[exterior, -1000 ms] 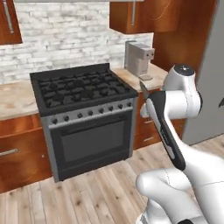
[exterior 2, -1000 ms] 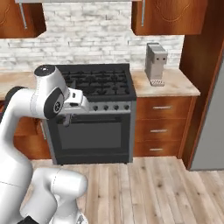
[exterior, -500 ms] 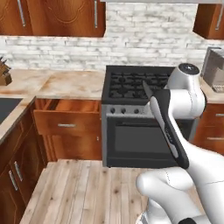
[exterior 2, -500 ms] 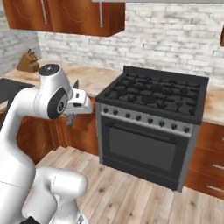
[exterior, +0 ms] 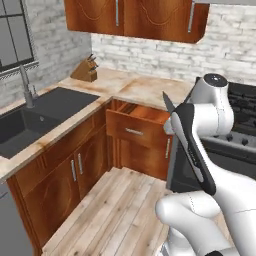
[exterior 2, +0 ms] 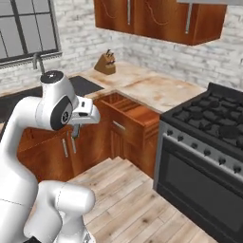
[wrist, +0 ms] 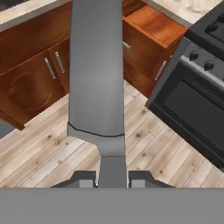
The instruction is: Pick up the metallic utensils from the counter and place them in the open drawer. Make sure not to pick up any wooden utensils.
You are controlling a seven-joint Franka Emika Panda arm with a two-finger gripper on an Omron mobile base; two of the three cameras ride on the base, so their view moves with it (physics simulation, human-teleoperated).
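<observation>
My gripper (wrist: 112, 179) is shut on a metallic utensil, the small kitchen knife (wrist: 97, 74). Its wide dark grey blade runs straight away from the fingertips (wrist: 83, 177). From the left base view the blade (exterior: 168, 103) sticks up beside my forearm. The open drawer (exterior: 136, 119) (exterior 2: 132, 113) (wrist: 154, 25) is pulled out of the reddish cabinets, ahead of the knife tip and below the beige marbled counter (exterior: 145, 87) (exterior 2: 159, 88). The knife hangs over the wooden floor, apart from the drawer. The wooden utensils are out of view.
A black stove (exterior 2: 209, 126) (wrist: 192, 83) stands right of the drawer. A black sink (exterior: 40, 112) with a tap is set in the left counter, and a knife block (exterior: 85, 70) stands in the corner. Cabinet doors (wrist: 39, 78) line the left side.
The whole scene has swung as the base turned from the stove to the corner with the drawer and sink. The knife stays in my grip.
</observation>
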